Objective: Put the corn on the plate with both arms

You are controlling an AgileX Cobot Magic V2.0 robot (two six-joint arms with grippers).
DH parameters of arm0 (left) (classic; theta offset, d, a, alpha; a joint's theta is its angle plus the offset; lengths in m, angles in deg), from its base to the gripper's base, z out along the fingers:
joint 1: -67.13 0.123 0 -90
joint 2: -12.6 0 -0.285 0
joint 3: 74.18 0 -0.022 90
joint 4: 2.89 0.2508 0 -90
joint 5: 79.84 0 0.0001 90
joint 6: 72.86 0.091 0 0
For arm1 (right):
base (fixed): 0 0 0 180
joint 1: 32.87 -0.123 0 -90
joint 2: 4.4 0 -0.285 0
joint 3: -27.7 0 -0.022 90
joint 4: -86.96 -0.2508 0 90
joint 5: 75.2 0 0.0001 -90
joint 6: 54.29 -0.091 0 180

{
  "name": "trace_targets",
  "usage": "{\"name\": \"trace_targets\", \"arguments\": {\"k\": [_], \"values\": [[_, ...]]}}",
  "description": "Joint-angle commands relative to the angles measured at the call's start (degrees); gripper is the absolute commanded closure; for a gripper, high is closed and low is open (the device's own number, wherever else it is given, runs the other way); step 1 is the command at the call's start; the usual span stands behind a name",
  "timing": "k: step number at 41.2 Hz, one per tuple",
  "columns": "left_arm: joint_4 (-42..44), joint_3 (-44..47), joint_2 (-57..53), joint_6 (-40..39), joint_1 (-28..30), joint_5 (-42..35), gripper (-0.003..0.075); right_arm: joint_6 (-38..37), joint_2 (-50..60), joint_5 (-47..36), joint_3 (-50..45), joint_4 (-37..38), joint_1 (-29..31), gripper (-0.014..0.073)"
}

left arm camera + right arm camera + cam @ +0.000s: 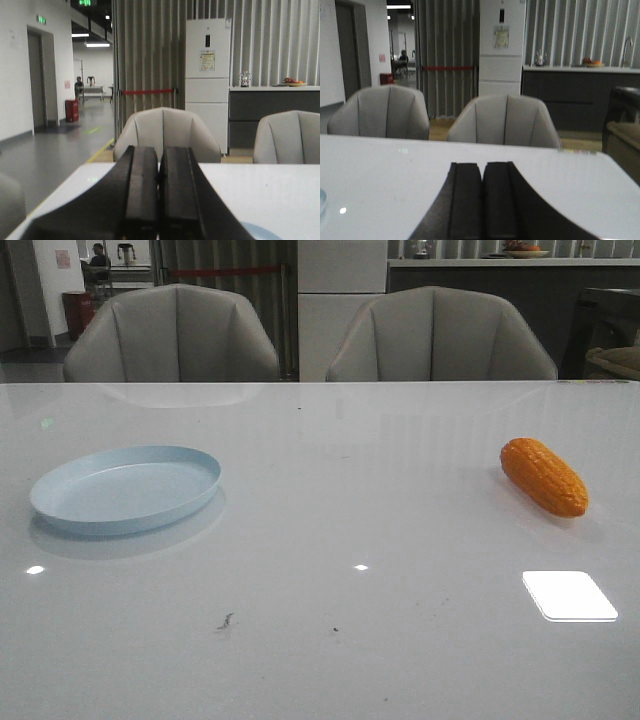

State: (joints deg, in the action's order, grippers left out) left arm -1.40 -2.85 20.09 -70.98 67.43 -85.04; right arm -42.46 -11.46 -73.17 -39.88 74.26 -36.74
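Observation:
The orange-yellow corn (545, 476) lies on the white table at the right, tilted, with one end toward the back. The pale blue plate (126, 488) sits on the table at the left, with nothing on it. Neither arm shows in the front view. In the left wrist view my left gripper (159, 152) is shut and empty, its two black fingers pressed together; a sliver of the plate's rim (260, 232) shows beside them. In the right wrist view my right gripper (483, 166) is shut and empty above the table; the corn is out of that view.
Two grey chairs (175, 335) (440, 335) stand behind the table's far edge. A bright light reflection (568, 595) lies on the table in front of the corn. Small dark specks (226, 620) mark the near table surface.

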Motion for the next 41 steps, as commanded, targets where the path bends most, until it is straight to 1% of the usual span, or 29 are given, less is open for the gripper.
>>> {"name": "trace_targets", "arguments": {"k": [1,6,11,19,22,28,33,41], "values": [[2.3,-5.4,0.5,-0.4,0.1,-5.0,0.0624,0.4,-1.9,-2.0,7.0,-0.3,0.1,0.0563],[2.3,-10.4,4.1,-0.4,0.1,-3.5,0.0624,0.4,-7.3,0.4,12.3,-0.3,0.1,0.0563],[2.3,-15.7,9.8,-0.4,0.1,-2.1,0.0624,0.4,-13.4,0.5,16.8,-0.3,0.1,0.0563],[2.3,-25.1,22.5,-0.4,0.1,5.2,0.0624,0.4,-25.2,2.3,24.2,-0.3,0.1,0.0563],[2.3,-27.6,27.6,-0.4,0.1,6.7,0.0624,0.4,-30.1,2.9,26.1,-0.3,0.1,0.0563],[2.3,-30.0,36.4,-0.4,0.1,6.7,0.0624,0.4,-38.6,0.7,27.4,-0.3,0.1,0.0563],[2.3,-30.0,43.5,-0.4,0.1,6.5,0.0624,0.4,-45.3,-2.0,27.4,-0.3,0.1,0.0563],[2.3,-30.0,52.7,-0.4,0.1,6.5,0.0624,0.4,-54.5,-2.0,27.4,-0.3,0.1,0.0560]]}}
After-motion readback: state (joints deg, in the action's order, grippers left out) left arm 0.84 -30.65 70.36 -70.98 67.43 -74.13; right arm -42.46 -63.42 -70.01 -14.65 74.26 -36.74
